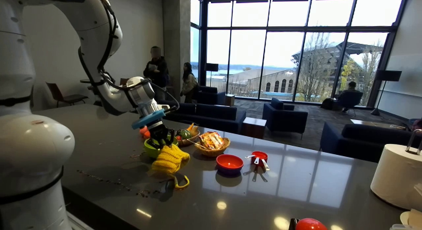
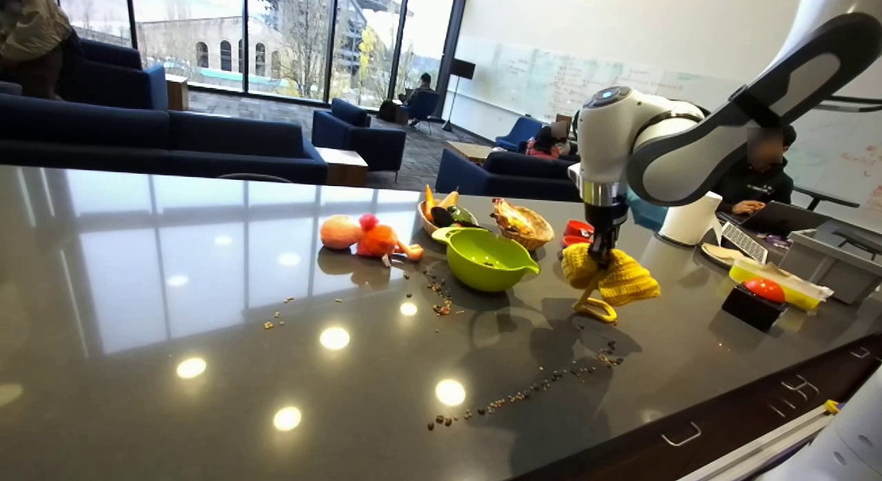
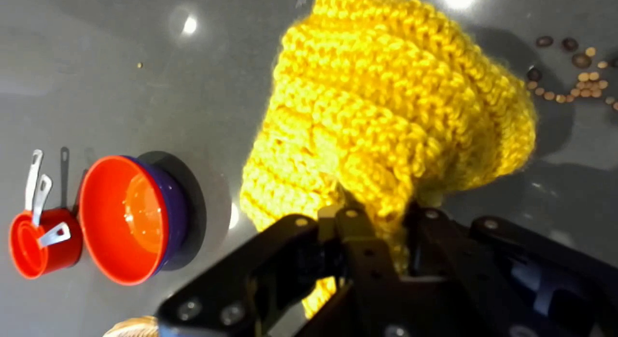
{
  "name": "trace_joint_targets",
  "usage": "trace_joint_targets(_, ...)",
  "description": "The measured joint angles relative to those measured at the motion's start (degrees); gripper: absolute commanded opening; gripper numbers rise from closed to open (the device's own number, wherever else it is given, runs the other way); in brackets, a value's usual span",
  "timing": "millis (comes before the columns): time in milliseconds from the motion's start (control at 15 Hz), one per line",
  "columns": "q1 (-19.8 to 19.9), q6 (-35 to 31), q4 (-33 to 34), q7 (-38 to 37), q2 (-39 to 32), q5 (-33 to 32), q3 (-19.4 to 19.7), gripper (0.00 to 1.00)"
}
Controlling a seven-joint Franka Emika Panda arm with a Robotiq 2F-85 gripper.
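Note:
My gripper [image 3: 379,214] is shut on a bunched yellow knitted cloth [image 3: 386,100]. The gripper shows in both exterior views [image 1: 162,142] [image 2: 601,256]. The cloth [image 1: 170,160] hangs from the fingers over the grey counter, its folds spreading to both sides [image 2: 628,282]. A yellow strap or loop [image 2: 597,310] dangles below it, at or close to the counter; contact is unclear. The part between the fingers is mostly hidden. A green bowl [image 2: 489,264] stands beside the gripper. A red bowl in a purple one [image 3: 123,221] and red measuring cups [image 3: 50,243] lie at left in the wrist view.
Scattered beans [image 2: 517,397] lie on the counter, some near the cloth [image 3: 586,86]. A snack basket [image 1: 212,151], a vegetable basket [image 1: 189,139], orange plush toys [image 2: 377,240], a paper towel roll [image 1: 397,174] and a black box with a red button [image 2: 758,305] stand around.

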State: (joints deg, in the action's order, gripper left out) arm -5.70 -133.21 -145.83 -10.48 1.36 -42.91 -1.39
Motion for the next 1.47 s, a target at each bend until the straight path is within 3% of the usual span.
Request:
trace_joint_targets(533, -1.7, -0.4, -0.1, -2.2, 2.8, 4.1, -5.1, 0.04)
trace_joint_targets(1467, -0.6, -20.6, -5.6, -0.7, -1.0, 21.1, -4.2, 0.04)
